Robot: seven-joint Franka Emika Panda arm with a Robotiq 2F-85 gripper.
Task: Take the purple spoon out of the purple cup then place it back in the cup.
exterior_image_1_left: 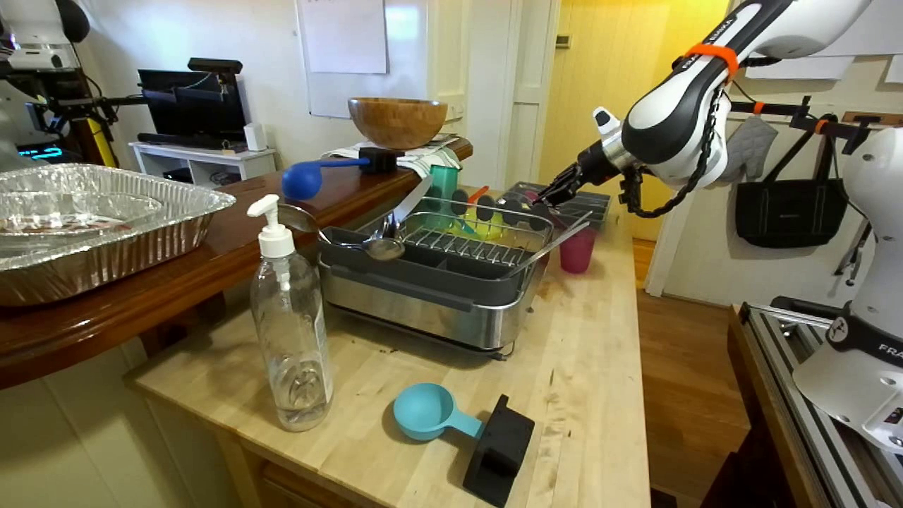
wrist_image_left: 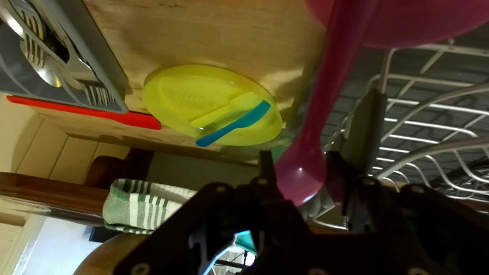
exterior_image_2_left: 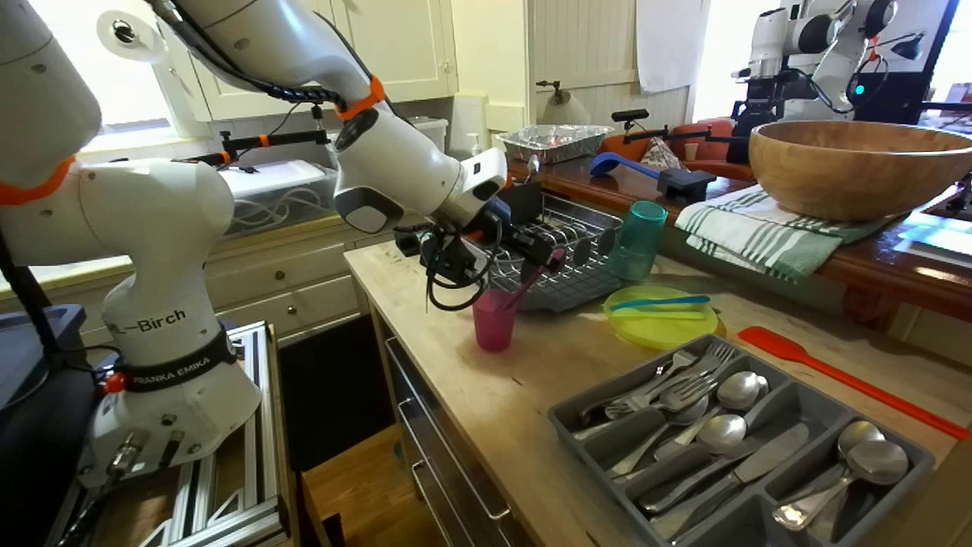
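Observation:
The purple cup [exterior_image_2_left: 492, 328] stands upright on the wooden counter beside the dish rack; it also shows in an exterior view as a pink cup [exterior_image_1_left: 577, 252] and at the top of the wrist view as a rim [wrist_image_left: 428, 23]. Leaning out of it is the purple spoon [exterior_image_2_left: 524, 286], handle down inside the cup and bowl up. In the wrist view my gripper [wrist_image_left: 300, 162] has its black fingers on either side of the bowl of the spoon [wrist_image_left: 301, 172], apparently touching both edges. Above the cup, the gripper [exterior_image_1_left: 547, 200] comes in at a slant. The handle's lower end is hard to make out.
A wire dish rack [exterior_image_1_left: 423, 289] stands close beside the cup. Nearby lie a yellow plate [exterior_image_2_left: 653, 334] with blue and yellow utensils, a grey cutlery tray [exterior_image_2_left: 566, 414] and a red spatula [exterior_image_2_left: 858, 376]. A teal tumbler [exterior_image_2_left: 639, 241] stands behind the plate.

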